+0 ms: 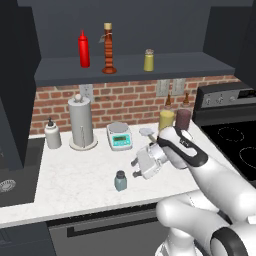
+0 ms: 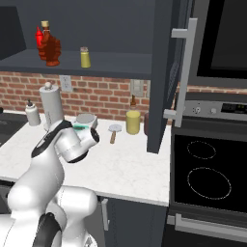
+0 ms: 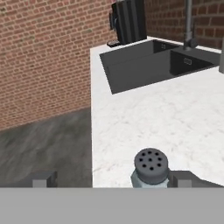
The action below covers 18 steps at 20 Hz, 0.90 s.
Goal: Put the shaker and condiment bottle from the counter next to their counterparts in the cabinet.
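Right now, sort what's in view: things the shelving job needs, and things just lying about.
Job:
shaker on the counter
condiment bottle, red squeeze bottle and yellow-olive shaker on the cabinet shelf
open gripper

Lying about:
paper towel holder
kitchen scale
soap dispenser

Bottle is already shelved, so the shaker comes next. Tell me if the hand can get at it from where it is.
Probably yes. The shaker stands alone on open counter, and the open hand hangs just beside it, nothing between them. In the hand view its cap sits by one fingertip, so a small shift should centre it.
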{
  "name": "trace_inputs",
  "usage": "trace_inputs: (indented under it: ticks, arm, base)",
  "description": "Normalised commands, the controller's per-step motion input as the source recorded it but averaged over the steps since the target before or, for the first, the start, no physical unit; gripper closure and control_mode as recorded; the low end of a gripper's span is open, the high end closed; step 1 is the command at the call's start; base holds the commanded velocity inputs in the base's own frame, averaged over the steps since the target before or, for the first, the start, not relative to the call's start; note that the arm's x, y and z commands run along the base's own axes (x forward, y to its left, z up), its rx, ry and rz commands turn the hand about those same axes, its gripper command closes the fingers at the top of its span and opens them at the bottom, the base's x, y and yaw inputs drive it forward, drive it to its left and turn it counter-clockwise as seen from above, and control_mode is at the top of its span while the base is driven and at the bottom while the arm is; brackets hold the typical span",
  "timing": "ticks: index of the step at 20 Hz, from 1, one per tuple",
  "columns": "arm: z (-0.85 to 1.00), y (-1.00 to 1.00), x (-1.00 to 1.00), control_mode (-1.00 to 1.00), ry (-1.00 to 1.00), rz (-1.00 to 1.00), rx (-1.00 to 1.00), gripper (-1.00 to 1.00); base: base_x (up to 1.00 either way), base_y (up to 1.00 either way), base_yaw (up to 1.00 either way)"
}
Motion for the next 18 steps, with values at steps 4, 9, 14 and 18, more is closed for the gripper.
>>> trace_inputs:
  ticks: [4, 9, 14, 18]
  arm:
    - [-0.36, 0.01, 0.43, -1.00, 0.00, -0.03, -0.04, -1.00]
    - [-0.68, 0.00, 0.04, -1.00, 0.00, 0.04, -0.20, -1.00]
    - [-0.27, 0.05, 0.01, -1.00, 0.00, 0.01, -0.05, -1.00]
    - [-0.12, 0.08, 0.12, -1.00, 0.00, 0.00, 0.00, -1.00]
  base:
    - [0.00, 0.00, 0.00]
    - [0.00, 0.00, 0.00]
    - [0.00, 0.00, 0.00]
    - [0.00, 0.00, 0.00]
